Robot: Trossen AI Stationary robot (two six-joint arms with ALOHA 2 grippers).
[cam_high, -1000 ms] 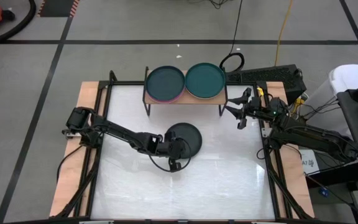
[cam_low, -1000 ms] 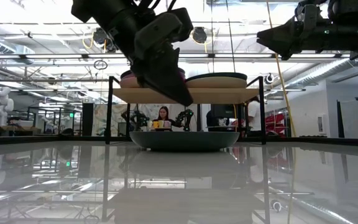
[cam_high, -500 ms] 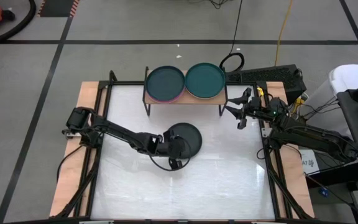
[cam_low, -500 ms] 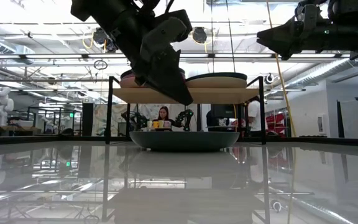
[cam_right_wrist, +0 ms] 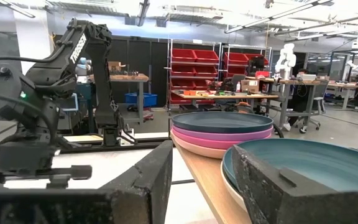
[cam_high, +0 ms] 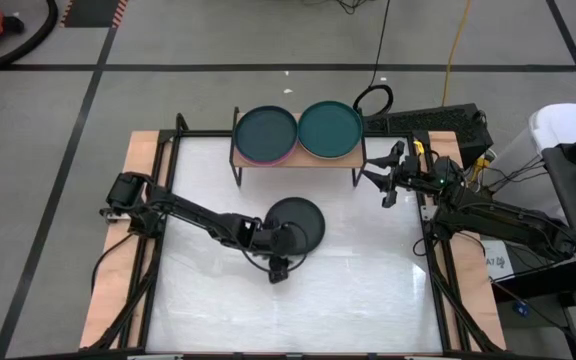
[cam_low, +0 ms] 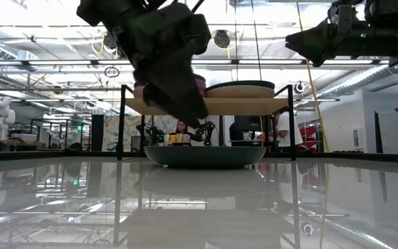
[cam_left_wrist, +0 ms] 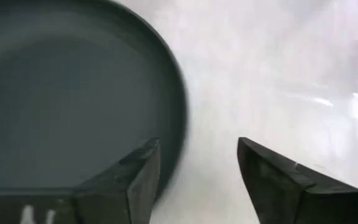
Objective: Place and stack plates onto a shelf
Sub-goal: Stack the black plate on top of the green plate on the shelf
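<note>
A dark grey plate (cam_high: pixel 304 216) (cam_low: pixel 206 155) (cam_left_wrist: pixel 67 93) lies flat on the white tabletop in front of the shelf (cam_high: pixel 298 162) (cam_low: pixel 213 105). My left gripper (cam_high: pixel 288 244) (cam_low: pixel 192 111) (cam_left_wrist: pixel 197 177) hovers open above the plate's near rim, one finger over the plate and one over the table, touching nothing. The shelf carries two stacks: a dark teal plate on magenta and pink ones (cam_high: pixel 265 132) (cam_right_wrist: pixel 222 127), and a teal plate on a beige one (cam_high: pixel 330 128) (cam_right_wrist: pixel 303 165). My right gripper (cam_high: pixel 376 180) (cam_right_wrist: pixel 204 180) waits open at the shelf's right end.
The shelf's thin black legs (cam_low: pixel 121 121) stand just behind the dark plate. A black frame (cam_high: pixel 158 190) runs round the tabletop. Bare white table (cam_high: pixel 348 280) stretches toward the near edge. Cables (cam_high: pixel 373 97) lie behind the shelf. A person (cam_low: pixel 182 127) sits far off in the room.
My left gripper has turned about its wrist above the dark plate's near rim and shifted slightly toward the table's near edge. The plate has stayed where it was.
</note>
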